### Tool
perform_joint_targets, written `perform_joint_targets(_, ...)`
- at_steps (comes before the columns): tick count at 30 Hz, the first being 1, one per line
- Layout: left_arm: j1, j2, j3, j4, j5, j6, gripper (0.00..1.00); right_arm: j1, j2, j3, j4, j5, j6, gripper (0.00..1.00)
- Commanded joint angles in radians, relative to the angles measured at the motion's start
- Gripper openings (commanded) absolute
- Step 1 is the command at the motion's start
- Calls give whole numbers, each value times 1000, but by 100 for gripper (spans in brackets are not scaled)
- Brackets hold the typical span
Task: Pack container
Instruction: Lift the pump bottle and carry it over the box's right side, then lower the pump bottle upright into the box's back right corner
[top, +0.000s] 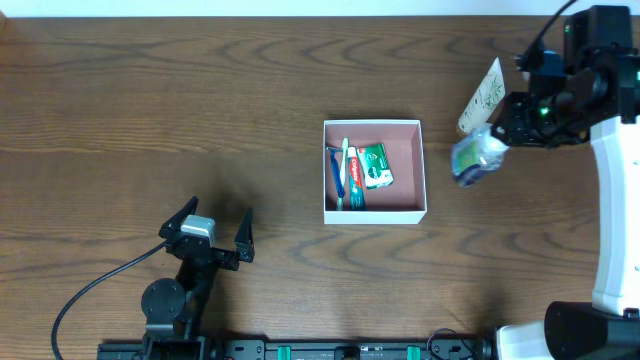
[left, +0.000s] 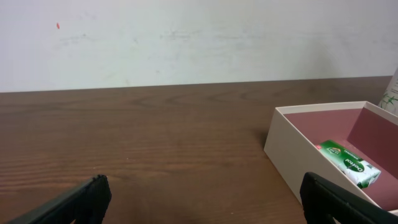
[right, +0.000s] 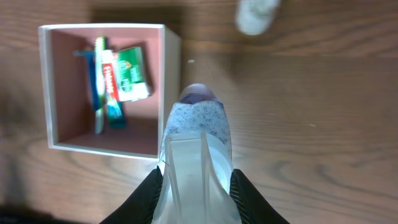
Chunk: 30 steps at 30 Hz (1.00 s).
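Grip check | I saw right gripper clamped on pale speckled item, beside container | left gripper spread wide.

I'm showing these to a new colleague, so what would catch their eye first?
The white container in the middle of the overhead view stands out, with a toothbrush, toothpaste and a green packet lying toward its left side. Just right of it, the right gripper is shut on a pale bluish item. The left gripper sits open at the lower left, holding nothing.
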Motion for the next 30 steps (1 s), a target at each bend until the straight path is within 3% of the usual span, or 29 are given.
perform_joint_targets(1,4,-6,-18,-33,6,-5,98,53,-15,29,11,-67,0,15)
perform_joint_targets(17,4,0,-18,-34,7,-5,98,221,0,28,170,-66,158,15)
perform_joint_targets(30,4,1,-18,-34,7,-5,98,309,115,28,195,86,277,16)
